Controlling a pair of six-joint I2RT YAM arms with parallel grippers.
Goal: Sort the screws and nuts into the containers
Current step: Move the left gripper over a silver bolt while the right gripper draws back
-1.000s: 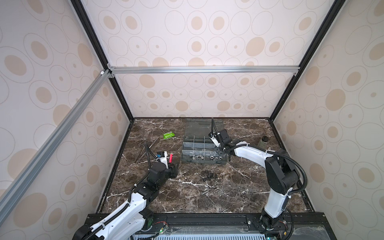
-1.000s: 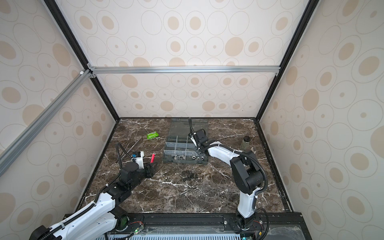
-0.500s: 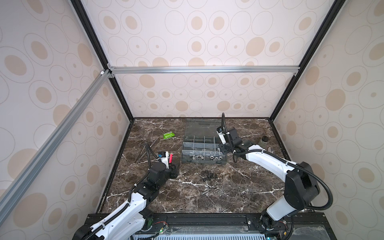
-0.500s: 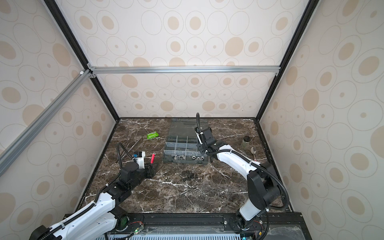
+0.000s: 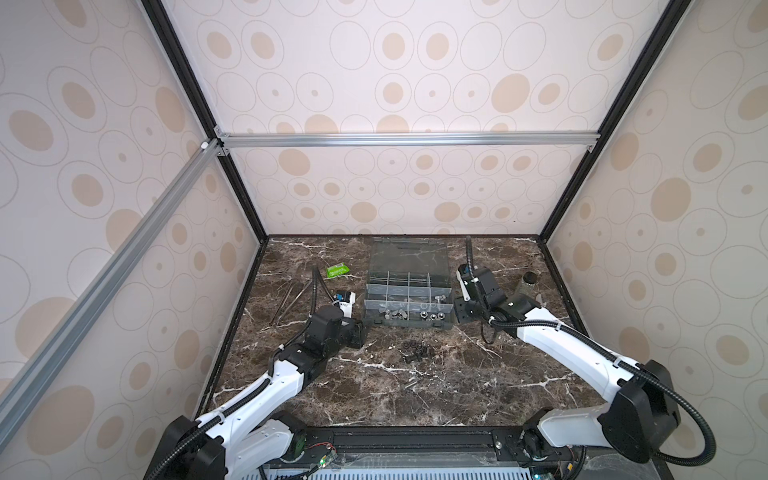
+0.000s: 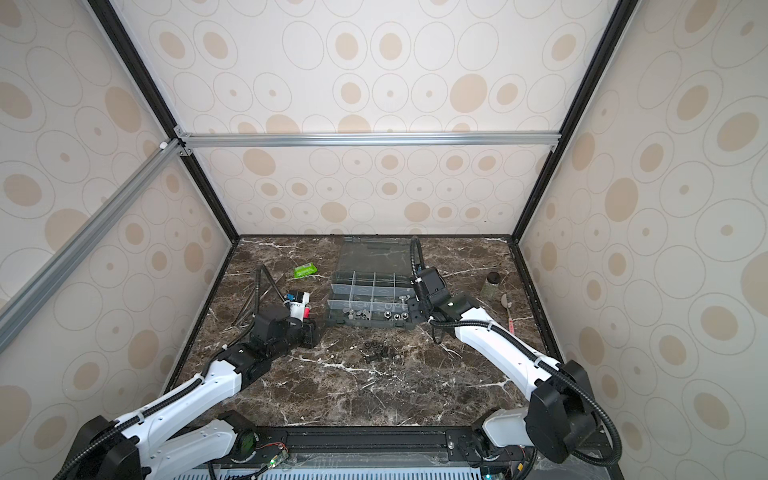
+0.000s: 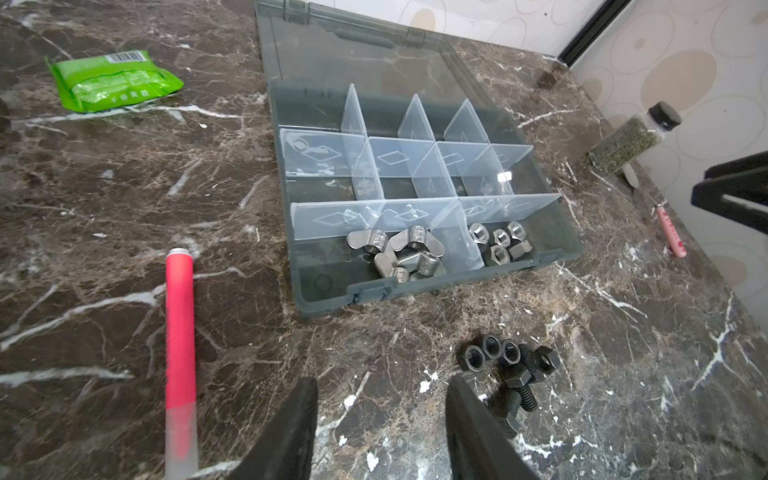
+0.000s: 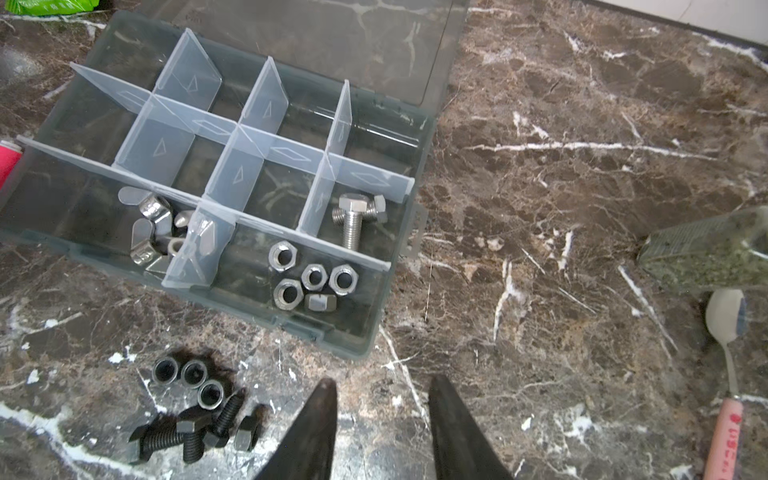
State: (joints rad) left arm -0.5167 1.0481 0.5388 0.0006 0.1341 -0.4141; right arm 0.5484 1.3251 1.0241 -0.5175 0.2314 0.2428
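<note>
The containers are compartments of a grey organiser box with its lid open, seen in both top views. Silver hexagonal nuts fill the front right compartment. Wing-shaped nuts lie in the one beside it. Two silver screws lie behind. A pile of black screws and nuts sits on the table in front of the box. My left gripper is open and empty, left of the pile. My right gripper is open and empty by the box's right front corner.
A red pen lies left of the box, with tweezers and a green packet farther left. A black-capped jar and a spoon are at the right.
My right gripper has drawn back from over the box's right side to just off its right front corner, and its arm has swung outwards. The left arm has hardly moved.
</note>
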